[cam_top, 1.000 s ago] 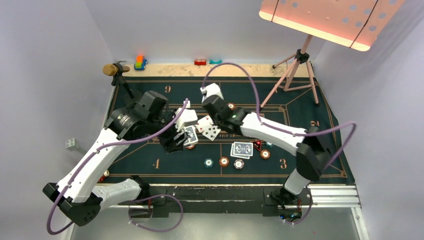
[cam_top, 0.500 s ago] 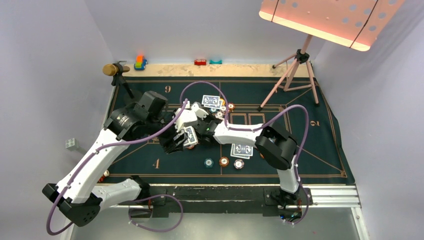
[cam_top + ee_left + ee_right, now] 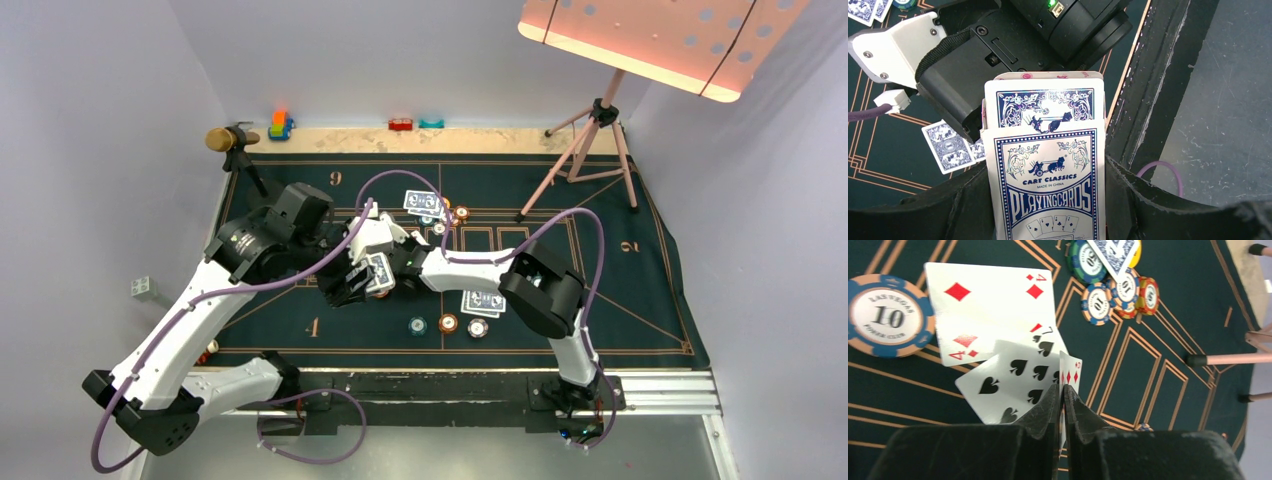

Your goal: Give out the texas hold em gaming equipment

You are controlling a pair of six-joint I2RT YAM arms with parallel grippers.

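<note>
My left gripper (image 3: pixel 1045 172) (image 3: pixel 362 280) is shut on a blue and white playing-card box (image 3: pixel 1048 190), with blue-backed cards (image 3: pixel 1045 107) poking out of its top. My right gripper (image 3: pixel 1062 387) (image 3: pixel 400 262) sits right beside the box and is shut edge-on on a red diamonds card (image 3: pixel 1070 372). Below it the four of diamonds (image 3: pixel 993 297) and the seven of spades (image 3: pixel 1015 382) lie face up on the green felt. Face-down cards lie at the far centre (image 3: pixel 422 203) and centre right (image 3: pixel 484 300). Three chips (image 3: pixel 448 323) lie in a near row. A chip cluster (image 3: pixel 1115 287) lies beside a yellow disc (image 3: pixel 1136 249).
A gold-headed microphone (image 3: pixel 225 138) stands at the far left corner. Toy blocks (image 3: pixel 281 125) and small red and teal pieces (image 3: pixel 402 124) line the back edge. A music-stand tripod (image 3: pixel 590 150) stands at the far right. A blue and orange chip (image 3: pixel 885 315) lies left of the face-up cards.
My right arm swung back from the far centre, where two face-down cards now lie, to the card box in my left gripper. The left arm has barely moved.
</note>
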